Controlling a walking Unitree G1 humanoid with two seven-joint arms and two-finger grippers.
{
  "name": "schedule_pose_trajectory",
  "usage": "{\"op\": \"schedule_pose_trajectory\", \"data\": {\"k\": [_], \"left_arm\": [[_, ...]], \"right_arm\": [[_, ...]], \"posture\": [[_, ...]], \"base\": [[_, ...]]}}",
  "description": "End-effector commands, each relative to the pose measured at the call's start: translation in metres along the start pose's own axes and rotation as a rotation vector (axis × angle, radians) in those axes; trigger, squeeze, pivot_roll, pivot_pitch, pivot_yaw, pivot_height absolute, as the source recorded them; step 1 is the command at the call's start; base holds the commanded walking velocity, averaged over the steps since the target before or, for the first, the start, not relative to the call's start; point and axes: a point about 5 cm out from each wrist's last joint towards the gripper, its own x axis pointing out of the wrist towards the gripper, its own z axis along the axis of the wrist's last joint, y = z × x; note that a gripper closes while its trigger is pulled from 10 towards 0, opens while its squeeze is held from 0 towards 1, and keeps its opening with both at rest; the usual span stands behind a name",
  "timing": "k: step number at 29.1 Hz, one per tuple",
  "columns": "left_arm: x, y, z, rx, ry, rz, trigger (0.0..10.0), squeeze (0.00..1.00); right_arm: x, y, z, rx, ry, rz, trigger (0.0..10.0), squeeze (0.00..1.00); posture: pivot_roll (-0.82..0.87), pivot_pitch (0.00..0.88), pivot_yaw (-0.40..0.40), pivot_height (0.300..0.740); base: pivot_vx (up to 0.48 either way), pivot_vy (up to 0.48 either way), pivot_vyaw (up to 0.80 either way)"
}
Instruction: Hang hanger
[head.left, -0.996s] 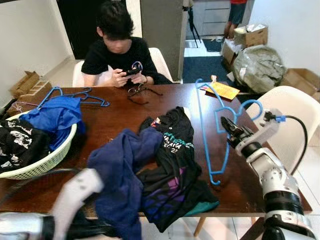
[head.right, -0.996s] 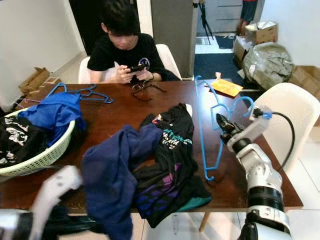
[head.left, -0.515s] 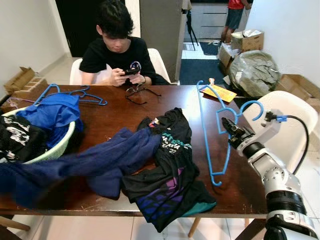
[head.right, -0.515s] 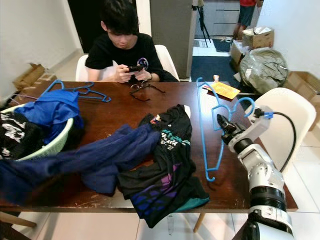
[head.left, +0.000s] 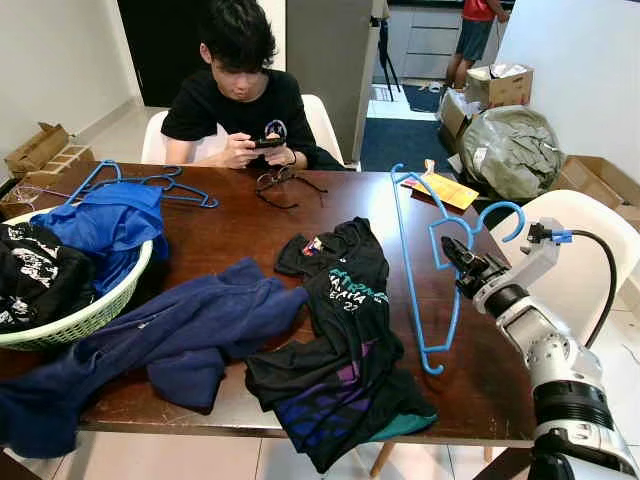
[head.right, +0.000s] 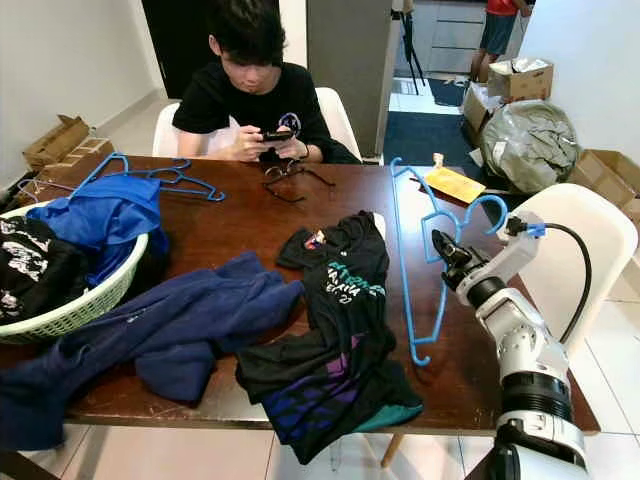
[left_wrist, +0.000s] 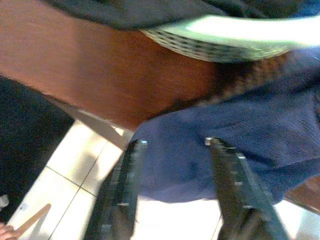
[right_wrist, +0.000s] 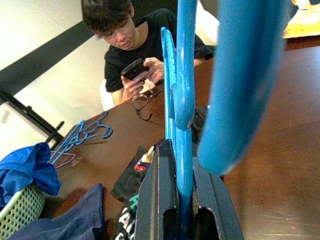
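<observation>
Our right gripper (head.left: 452, 254) clamps the thin blue hanger (head.left: 413, 280), upright, hook (head.left: 503, 214) rightward; left gripper (left_wrist: 175, 150) gapes.

- surface (head.left: 250, 225): dark brown wood, semi-gloss w/ scuffs near the front edge
- hanger (head.left: 412, 270): smooth glossy blue plastic
- right end effector (head.right: 441, 250): matt black fingers, arm is smooth light grey
- basket (head.left: 95, 312): pale green woven-look plastic
- navy top (head.left: 190, 325): soft matt knit cloth
- black tee (head.right: 340, 320): thin cloth, printed
</observation>
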Motion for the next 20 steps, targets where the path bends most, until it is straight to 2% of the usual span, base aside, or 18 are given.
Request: {"op": "schedule_pose_trajectory", "data": {"k": [1, 2, 3, 6, 7, 8, 9, 10, 11, 14, 15, 16, 17, 20], "left_arm": [[0.001, -0.007, -0.003, 0.015, 0.014, -0.017, 10.0, 1.0], [0.001, -0.007, -0.003, 0.015, 0.014, -0.017, 10.0, 1.0], [0.002, -0.013, -0.004, 0.056, 0.026, -0.033, 10.0, 1.0], [0.002, -0.013, -0.004, 0.056, 0.026, -0.033, 10.0, 1.0], [0.0, -0.018, 0.0, 0.126, 0.028, -0.054, 10.0, 1.0], [0.0, -0.018, 0.0, 0.126, 0.028, -0.054, 10.0, 1.0], [-0.007, -0.036, 0.023, 0.235, -0.07, -0.144, 10.0, 1.0], [-0.007, -0.036, 0.023, 0.235, -0.07, -0.144, 10.0, 1.0], [-0.018, -0.067, 0.047, 0.356, -0.2, -0.29, 10.0, 1.0], [-0.018, -0.067, 0.047, 0.356, -0.2, -0.29, 10.0, 1.0], [-0.03, -0.095, 0.06, 0.423, -0.286, -0.418, 10.0, 1.0], [-0.03, -0.095, 0.06, 0.423, -0.286, -0.418, 10.0, 1.0], [-0.037, -0.13, 0.063, 0.44, -0.347, -0.532, 10.0, 1.0], [-0.037, -0.13, 0.063, 0.44, -0.347, -0.532, 10.0, 1.0]], "right_arm": [[-0.001, -0.002, -0.002, -0.003, 0.017, -0.004, 10.0, 0.0], [-0.001, -0.002, -0.002, -0.003, 0.017, -0.004, 10.0, 0.0], [-0.002, -0.002, -0.002, -0.003, 0.019, -0.004, 10.0, 0.0], [-0.002, -0.002, -0.002, -0.003, 0.019, -0.004, 10.0, 0.0], [-0.002, -0.002, -0.002, -0.002, 0.019, -0.005, 10.0, 0.0], [-0.002, -0.002, -0.002, -0.002, 0.019, -0.005, 10.0, 0.0], [-0.002, -0.002, -0.001, -0.002, 0.02, -0.005, 10.0, 0.0], [-0.002, -0.002, -0.001, -0.002, 0.02, -0.005, 10.0, 0.0], [-0.001, -0.002, -0.001, -0.001, 0.021, -0.005, 10.0, 0.0], [-0.001, -0.002, -0.001, -0.001, 0.021, -0.005, 10.0, 0.0], [-0.001, -0.002, -0.001, -0.002, 0.022, -0.005, 10.0, 0.0], [-0.001, -0.002, -0.001, -0.002, 0.022, -0.005, 10.0, 0.0], [-0.001, -0.002, -0.001, -0.003, 0.022, -0.005, 10.0, 0.0], [-0.001, -0.002, -0.001, -0.003, 0.022, -0.005, 10.0, 0.0]], "posture": [[0.07, 0.0, -0.033, 0.735], [0.07, 0.0, -0.033, 0.735], [0.07, 0.0, -0.035, 0.735], [0.07, 0.0, -0.035, 0.735], [0.07, 0.0, -0.035, 0.735], [0.07, 0.0, -0.035, 0.735], [0.07, 0.0, -0.042, 0.735], [0.07, 0.0, -0.042, 0.735], [0.08, 0.0, -0.043, 0.735], [0.08, 0.0, -0.043, 0.735], [0.08, 0.0, -0.043, 0.735], [0.08, 0.0, -0.043, 0.735], [0.07, 0.0, -0.042, 0.735], [0.07, 0.0, -0.042, 0.735]], "base": [[0.0, 0.0, 0.0], [0.0, 0.0, 0.0], [0.0, 0.0, 0.0], [0.0, 0.0, 0.0], [0.0, 0.0, 0.0], [0.0, 0.0, 0.0], [0.0, 0.0, 0.0], [0.0, 0.0, 0.0], [0.0, 0.0, 0.0], [0.0, 0.0, 0.0], [0.0, 0.0, 0.0], [0.0, 0.0, 0.0], [0.0, 0.0, 0.0], [0.0, 0.0, 0.0]]}}
